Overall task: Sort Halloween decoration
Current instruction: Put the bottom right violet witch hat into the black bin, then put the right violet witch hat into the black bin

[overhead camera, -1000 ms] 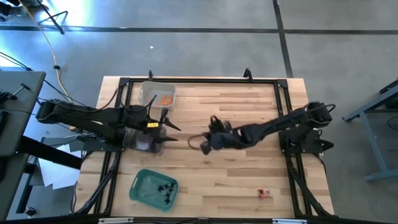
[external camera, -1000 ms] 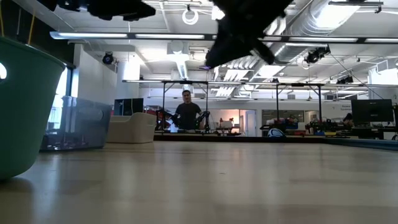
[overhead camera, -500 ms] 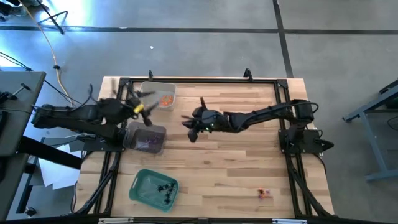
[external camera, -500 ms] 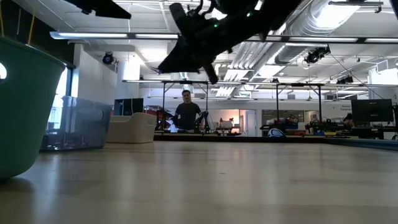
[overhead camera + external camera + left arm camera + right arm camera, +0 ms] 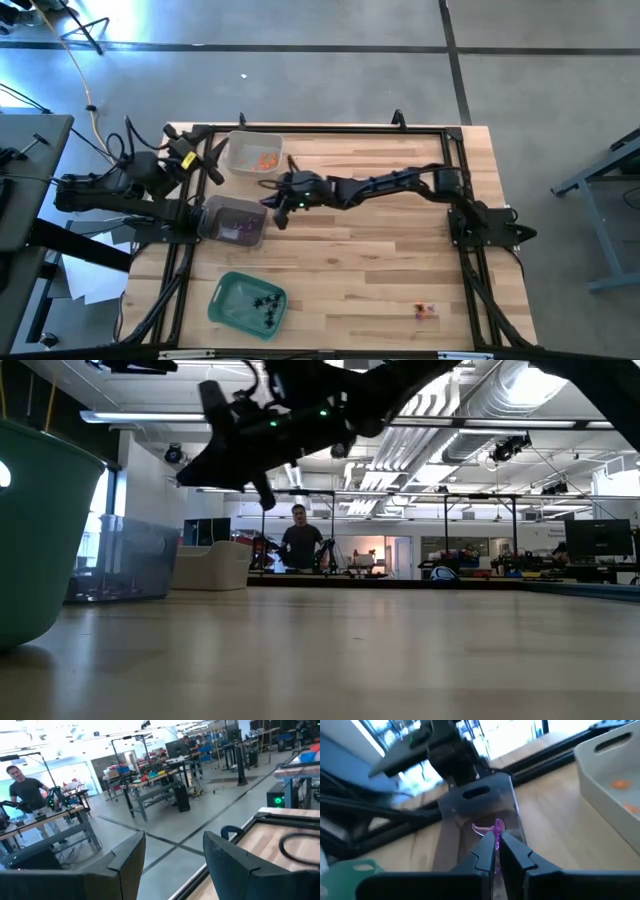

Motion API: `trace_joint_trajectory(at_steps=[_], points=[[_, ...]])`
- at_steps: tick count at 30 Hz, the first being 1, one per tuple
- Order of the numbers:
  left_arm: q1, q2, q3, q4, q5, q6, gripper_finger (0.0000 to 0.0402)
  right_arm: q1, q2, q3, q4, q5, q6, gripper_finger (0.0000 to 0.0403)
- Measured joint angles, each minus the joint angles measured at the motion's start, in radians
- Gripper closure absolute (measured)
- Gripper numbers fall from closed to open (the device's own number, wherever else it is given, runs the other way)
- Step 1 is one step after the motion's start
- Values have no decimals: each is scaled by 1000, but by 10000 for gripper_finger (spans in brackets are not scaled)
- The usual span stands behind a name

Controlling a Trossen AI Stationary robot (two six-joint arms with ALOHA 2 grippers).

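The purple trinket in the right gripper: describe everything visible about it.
The purple trinket is a tiny, thin, glossy piece, plastic by its look, with a slim stem and a curled arm branching to one side. The right gripper is shut on its lower stem, so only the upper part shows. It hangs in the air next to the clear tray that holds other purple pieces, touching nothing but the gripper's fingers. Finer detail is too small to tell.

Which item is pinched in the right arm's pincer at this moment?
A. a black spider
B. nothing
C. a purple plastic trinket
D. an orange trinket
C: the right wrist view shows the right pincer shut on a small purple plastic trinket, in front of the clear plastic tray.
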Motion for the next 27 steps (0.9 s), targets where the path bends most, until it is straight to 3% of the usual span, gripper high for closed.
trace_joint_trajectory(at_steps=[5, 11, 21, 27], points=[[0, -5, 0, -15, -4, -1, 216, 0, 108, 198, -108, -14, -33, 387], [0, -5, 0, -34, -5, -8, 216, 11, 218, 363, -181, -174, -74, 376], [0, -4, 0, -60, -18, -9, 216, 31, 216, 387, -267, -175, -137, 289], [0, -5, 0, -123, -7, -85, 216, 30, 212, 395, -383, -141, -107, 285]])
